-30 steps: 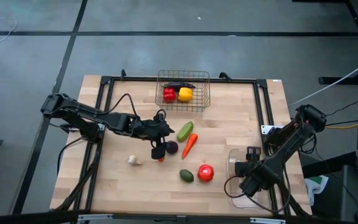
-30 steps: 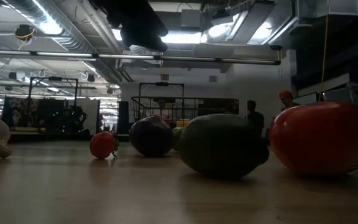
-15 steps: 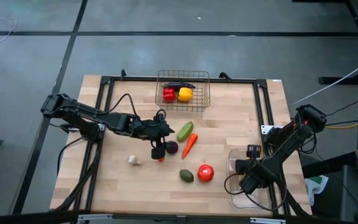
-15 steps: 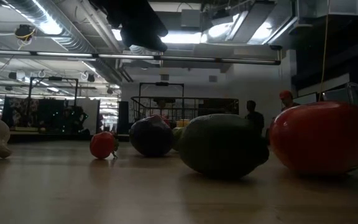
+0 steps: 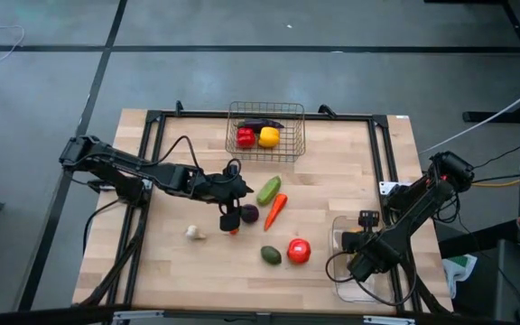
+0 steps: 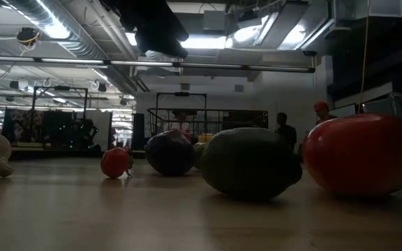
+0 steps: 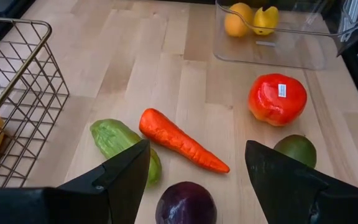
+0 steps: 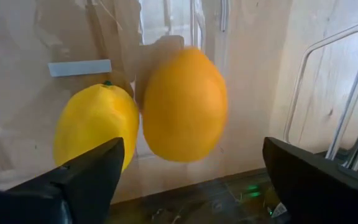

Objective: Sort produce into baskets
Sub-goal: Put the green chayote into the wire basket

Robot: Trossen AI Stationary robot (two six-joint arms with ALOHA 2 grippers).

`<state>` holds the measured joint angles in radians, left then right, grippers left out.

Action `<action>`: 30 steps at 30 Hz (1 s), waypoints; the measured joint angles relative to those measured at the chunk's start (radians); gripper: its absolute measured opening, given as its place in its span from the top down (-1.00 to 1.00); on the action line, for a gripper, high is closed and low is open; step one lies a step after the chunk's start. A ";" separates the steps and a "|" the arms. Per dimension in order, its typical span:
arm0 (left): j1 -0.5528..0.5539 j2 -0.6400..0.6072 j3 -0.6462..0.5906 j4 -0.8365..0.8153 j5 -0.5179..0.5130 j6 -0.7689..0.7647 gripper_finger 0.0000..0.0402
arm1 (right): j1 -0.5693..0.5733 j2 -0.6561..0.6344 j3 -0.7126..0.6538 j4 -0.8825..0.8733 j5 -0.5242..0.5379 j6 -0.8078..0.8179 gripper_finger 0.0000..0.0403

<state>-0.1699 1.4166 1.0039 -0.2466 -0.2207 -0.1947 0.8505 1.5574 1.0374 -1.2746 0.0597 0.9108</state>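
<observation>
My left gripper point(image 5: 231, 219) hangs open above mid-table. A round purple piece of produce point(image 7: 185, 202) lies on the wood just ahead of its fingers, untouched. Past it lie a carrot point(image 7: 182, 140), a green cucumber point(image 7: 123, 144), a red tomato point(image 7: 277, 98) and a dark green avocado point(image 7: 294, 149). My right gripper point(image 8: 192, 144) stands open, pointing down over the clear tray point(image 5: 350, 271). Inside the tray, below its fingers, are an orange fruit point(image 8: 184, 106) and a yellow lemon point(image 8: 95, 124). The wire basket point(image 5: 266, 131) at the far edge holds red, yellow and purple produce.
A pale whitish piece point(image 5: 194, 233) and a small red one point(image 5: 234, 231) lie near my left gripper, toward the table's left. A black frame point(image 5: 382, 144) runs along the table's edges. Bare wood lies between the wire basket and the loose produce.
My right gripper's fingers have spread apart over the clear tray, with the arm staying almost in place. My left arm and the produce on the table have kept still.
</observation>
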 joint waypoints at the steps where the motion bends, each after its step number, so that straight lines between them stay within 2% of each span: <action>1: 0.000 0.000 0.000 0.000 0.000 0.000 -0.30 | 0.000 0.000 0.000 0.000 0.000 0.000 -0.91; 10: 0.000 0.005 0.000 0.005 -0.001 -0.024 -0.30 | 0.000 0.000 0.000 -0.001 0.000 0.000 -0.97; 17: -0.014 0.067 0.003 0.150 -0.001 -0.112 -0.30 | 0.000 0.001 0.000 0.000 0.000 0.000 -0.98; 25: 0.007 0.191 0.122 0.151 -0.007 -0.188 -0.30 | 0.000 0.001 0.000 0.002 0.000 0.000 -0.98; 30: 0.047 0.297 0.212 0.048 -0.070 -0.203 -0.30 | 0.000 0.001 0.000 0.002 0.000 0.000 -0.98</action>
<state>-0.1226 1.7137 1.2161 -0.1990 -0.2911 -0.3980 0.8505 1.5585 1.0378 -1.2724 0.0597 0.9108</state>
